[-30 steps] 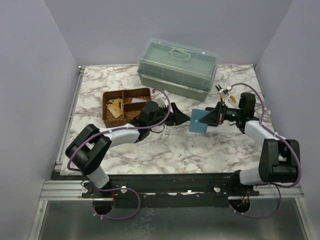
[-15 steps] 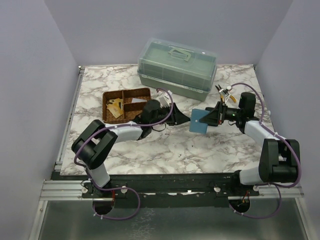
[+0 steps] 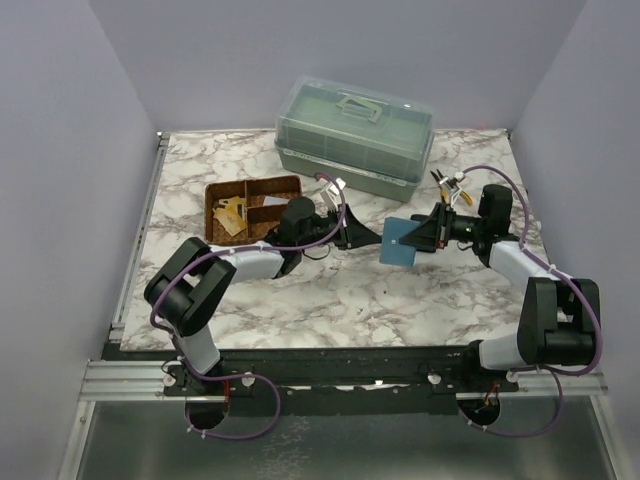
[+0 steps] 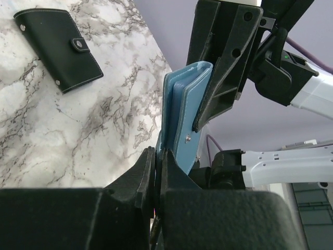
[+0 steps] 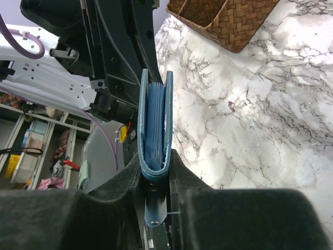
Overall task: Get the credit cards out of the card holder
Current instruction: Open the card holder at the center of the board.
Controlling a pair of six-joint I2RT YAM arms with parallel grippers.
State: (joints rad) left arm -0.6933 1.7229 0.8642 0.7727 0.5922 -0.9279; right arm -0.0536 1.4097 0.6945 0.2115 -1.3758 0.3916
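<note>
My right gripper (image 3: 425, 238) is shut on the teal-blue card holder (image 3: 403, 243) and holds it upright above the table. In the right wrist view the jaws (image 5: 154, 164) clamp its folded spine, and only blue layers (image 5: 155, 122) show inside it. My left gripper (image 3: 372, 236) is shut, its tips (image 4: 157, 155) at the holder's (image 4: 183, 112) near edge. A thin pale edge runs into the gap; I cannot tell what is nipped. No credit cards show in the holder. Tan cards (image 3: 232, 215) lie in the basket.
A brown wicker basket (image 3: 262, 190) with compartments sits at the left rear, also in the right wrist view (image 5: 229, 21). A green lidded box (image 3: 355, 135) stands at the back. A black wallet with a snap tab (image 4: 58, 49) lies flat on the marble.
My left gripper has moved right up to the holder's edge and its jaws have closed. The right gripper and the holder have stayed in place.
</note>
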